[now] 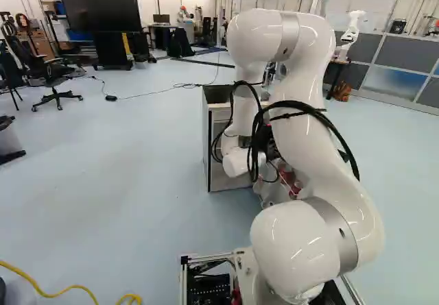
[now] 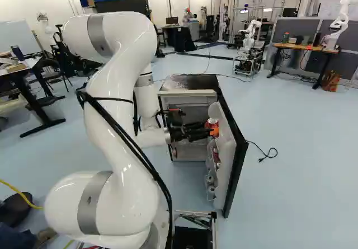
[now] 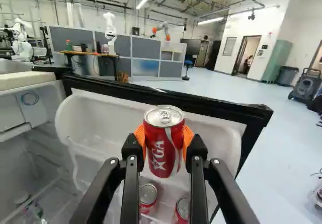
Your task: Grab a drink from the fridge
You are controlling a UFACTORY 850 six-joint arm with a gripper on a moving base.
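Note:
My gripper [image 2: 205, 132] is beside the inner side of the fridge's open door in the right base view, with a red can [image 2: 213, 125] at its fingertips. Seen from the wrist, the gripper [image 3: 164, 139] has its orange pads pressed on both sides of the upright red can [image 3: 163, 156]. More red cans, one of them here [image 3: 148, 195], stand lower in the door's shelf. The small fridge [image 2: 193, 82] has its door [image 2: 226, 142] swung open. In the left base view the arm hides the gripper.
The fridge's inside [image 3: 37, 148] lies beside the gripper, with a bottle low in it. A black cable [image 2: 268, 155] lies on the floor beyond the door. Another robot [image 2: 250, 42] stands farther back, near a wooden table [image 2: 305, 47]. A yellow cable [image 1: 51, 293] runs near the base.

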